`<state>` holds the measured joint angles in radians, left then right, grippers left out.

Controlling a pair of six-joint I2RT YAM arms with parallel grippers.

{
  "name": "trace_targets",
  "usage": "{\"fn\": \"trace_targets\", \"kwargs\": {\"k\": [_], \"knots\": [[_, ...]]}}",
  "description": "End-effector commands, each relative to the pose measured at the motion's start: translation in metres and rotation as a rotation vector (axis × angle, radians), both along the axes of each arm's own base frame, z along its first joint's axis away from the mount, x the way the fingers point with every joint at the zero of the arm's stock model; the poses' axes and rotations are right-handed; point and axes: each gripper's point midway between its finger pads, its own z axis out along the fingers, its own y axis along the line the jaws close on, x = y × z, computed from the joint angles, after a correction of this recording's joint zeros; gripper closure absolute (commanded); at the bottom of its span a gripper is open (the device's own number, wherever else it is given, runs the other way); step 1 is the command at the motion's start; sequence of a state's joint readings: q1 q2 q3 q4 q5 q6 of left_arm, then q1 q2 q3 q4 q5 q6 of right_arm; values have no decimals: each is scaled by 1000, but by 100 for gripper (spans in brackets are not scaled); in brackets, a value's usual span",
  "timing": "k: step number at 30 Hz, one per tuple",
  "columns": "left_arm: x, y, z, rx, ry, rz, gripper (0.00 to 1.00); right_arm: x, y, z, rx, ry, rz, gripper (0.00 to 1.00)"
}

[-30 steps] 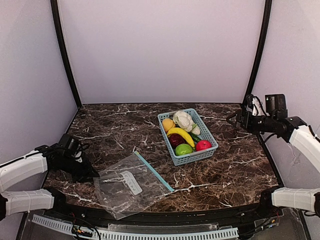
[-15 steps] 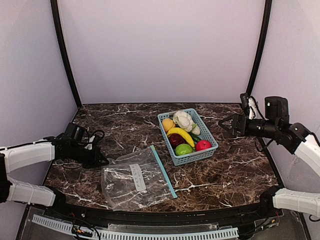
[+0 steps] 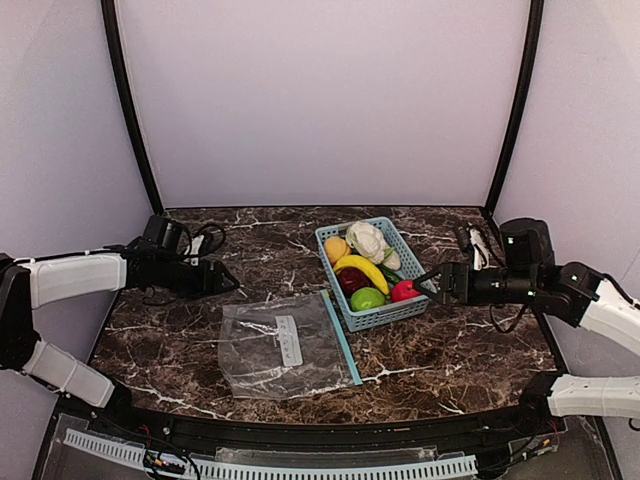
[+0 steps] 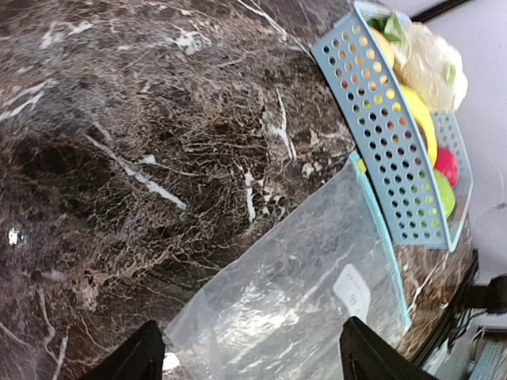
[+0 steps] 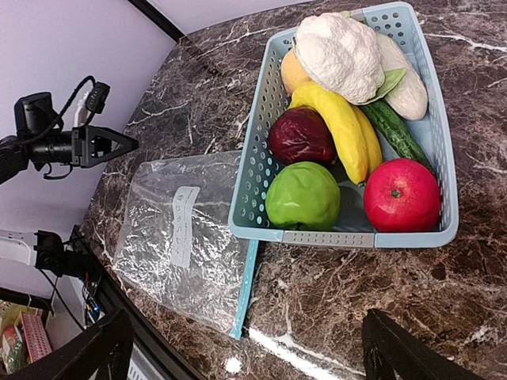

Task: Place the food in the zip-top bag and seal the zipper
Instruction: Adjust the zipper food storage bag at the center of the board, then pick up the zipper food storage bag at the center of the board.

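Your left gripper [image 3: 228, 279] hangs spread and empty near the far left corner of the zip-top bag [image 3: 285, 345]. The bag lies flat on the marble table [image 3: 470, 345], with its zipper [image 3: 343, 337] just beside the light blue basket [image 3: 385, 314]. Your right gripper [image 3: 425, 283] is spread wide and empty, close to the red apple [image 3: 406, 291]. All the food [image 5: 341, 119] sits in the basket.

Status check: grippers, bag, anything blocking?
Left gripper open, empty, off the bag. Right gripper open, empty, beside basket. Bag flat, empty; food all in basket. Nothing blocking.
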<state>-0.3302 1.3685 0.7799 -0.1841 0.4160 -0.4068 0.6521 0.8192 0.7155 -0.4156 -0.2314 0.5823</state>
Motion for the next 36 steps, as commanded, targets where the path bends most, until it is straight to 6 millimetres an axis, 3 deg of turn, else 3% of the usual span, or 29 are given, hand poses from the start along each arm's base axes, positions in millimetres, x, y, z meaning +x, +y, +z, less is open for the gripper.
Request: {"fn": "trace_targets", "kwargs": {"k": [1, 5, 8, 11, 15, 28, 36], "knots": [[-13, 18, 8, 25, -38, 86, 17, 13, 10, 17, 4, -37, -30, 1], [-45, 28, 2, -12, 3, 140, 11, 17, 18, 17, 19, -45, -27, 1], [-77, 31, -16, -66, 83, 174, 10, 19, 21, 18, 35, -53, -29, 1], [-106, 23, -36, -90, 158, 152, 10, 23, 23, 19, 42, -66, -34, 1], [-127, 12, -53, -86, 222, 123, 10, 26, 25, 17, 30, -69, -35, 1], [-139, -17, -59, -117, 270, 61, 9, 21, 21, 11, 29, -51, -71, 1], [-140, -28, -63, -113, 272, 49, 32, 22, 22, 12, 22, -58, -73, 1]]}}
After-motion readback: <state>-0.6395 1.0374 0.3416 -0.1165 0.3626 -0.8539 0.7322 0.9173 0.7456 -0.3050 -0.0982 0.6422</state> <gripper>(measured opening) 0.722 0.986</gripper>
